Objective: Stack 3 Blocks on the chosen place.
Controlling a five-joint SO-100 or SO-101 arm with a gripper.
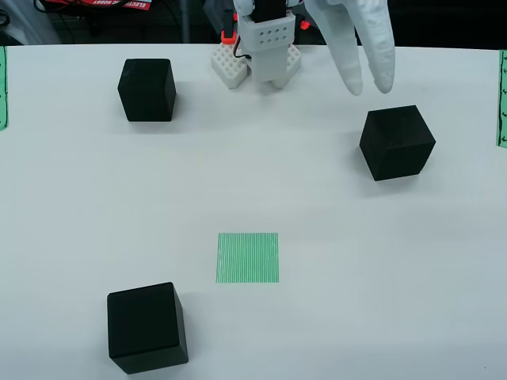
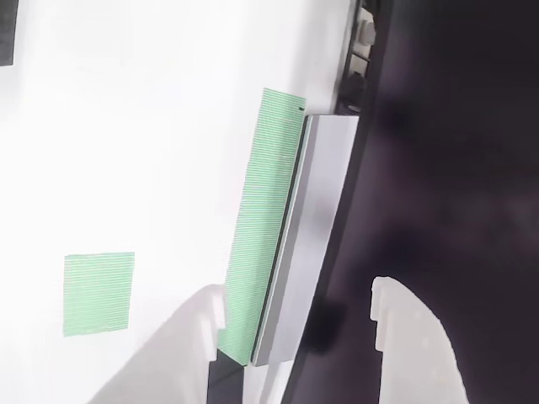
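Around green square [image 1: 248,257], open tabletop [image 1: 333,317]

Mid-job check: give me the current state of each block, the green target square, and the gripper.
Far-left block: on the table, unstacked.
Right block: on the table, turned at an angle, unstacked.
Near-left block: on the table, unstacked.
Green square: bare, nothing on it.
Gripper: open, holding nothing, high up, off to the side of the right block.
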